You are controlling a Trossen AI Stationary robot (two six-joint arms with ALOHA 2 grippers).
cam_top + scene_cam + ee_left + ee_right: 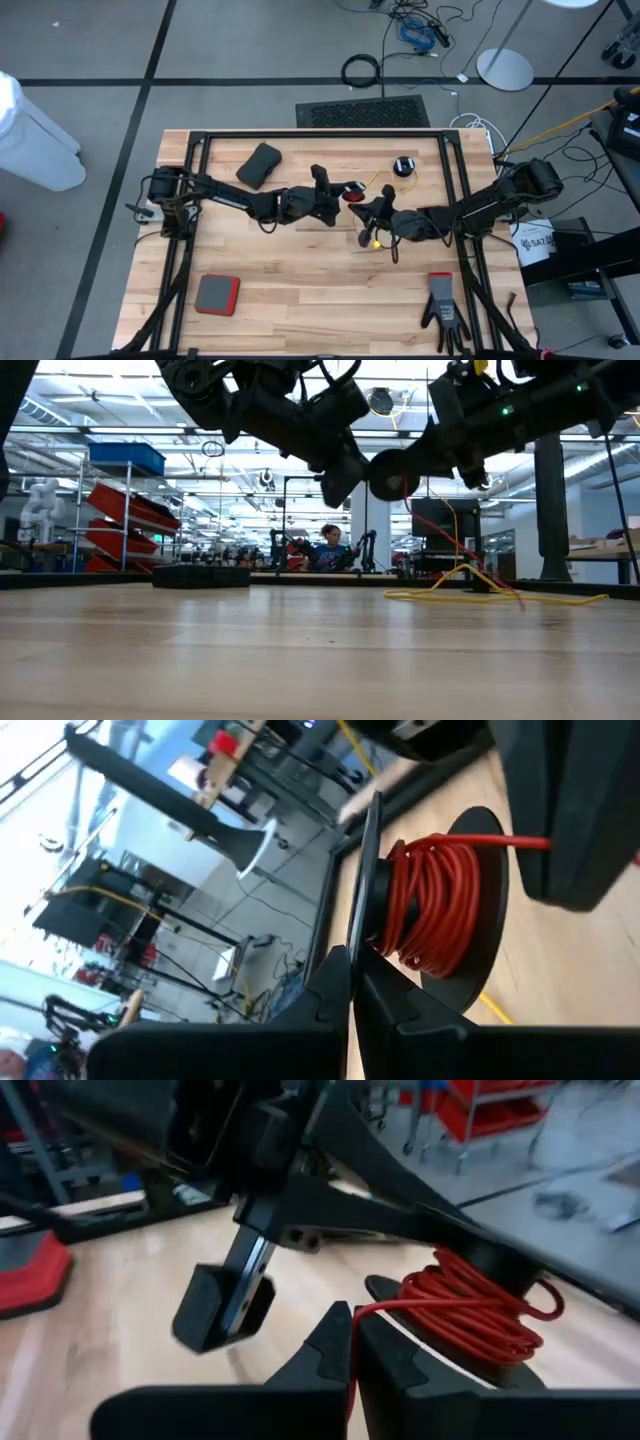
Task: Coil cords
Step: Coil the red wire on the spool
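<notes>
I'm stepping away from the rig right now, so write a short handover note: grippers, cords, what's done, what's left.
Left gripper: shut on the rim of the red cord's reel, held above mid-table.
Right gripper: shut on the red cord where it leaves the reel, close beside the left one.
Done: most of the red cord appears wound on its reel.
Yellow cord: loose on the table, running toward its reel near the far edge.
Left: finish the red cord's tail, then coil the yellow one.

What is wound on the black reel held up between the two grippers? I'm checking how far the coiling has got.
Reddish-orange cord lies in many turns on the reel, its free end running to the shut right gripper. The left gripper pinches a flange. The coil covers the hub.
</notes>
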